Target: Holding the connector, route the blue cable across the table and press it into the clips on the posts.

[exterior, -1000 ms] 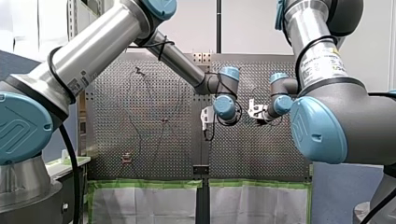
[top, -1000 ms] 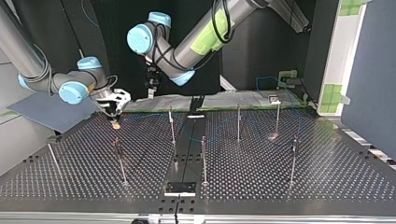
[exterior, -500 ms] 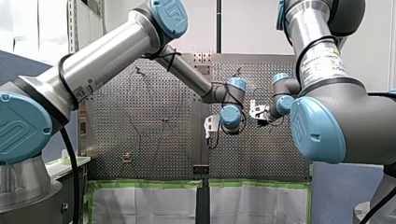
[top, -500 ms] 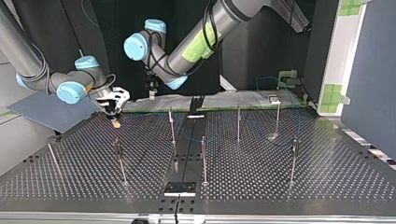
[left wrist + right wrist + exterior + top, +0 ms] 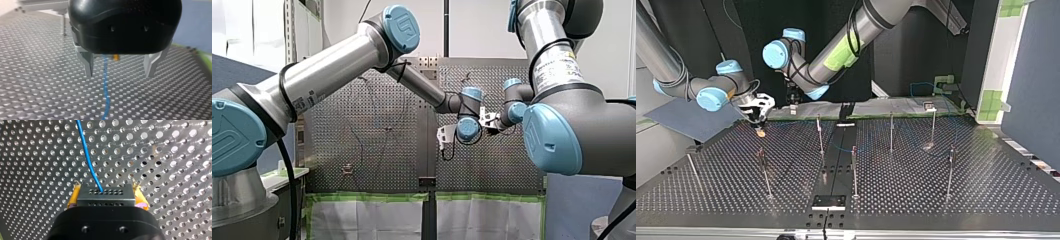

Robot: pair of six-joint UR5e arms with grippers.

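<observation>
Right gripper (image 5: 757,117): at the top view's left, low over the table (image 5: 986,200); I see its two yellow pads (image 5: 72,197) clamped on the one dark connector (image 5: 106,195).
Blue cable (image 5: 87,157): one, leaving the connector's face.
Left gripper (image 5: 120,75): two metal fingers (image 5: 87,63) spread wide; the cable passes between them, clear of both.
Posts (image 5: 854,170): I count seven, all upright.

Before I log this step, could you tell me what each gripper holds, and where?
My right gripper clamps the connector by its two sides; my left gripper is open, holding nothing.
</observation>
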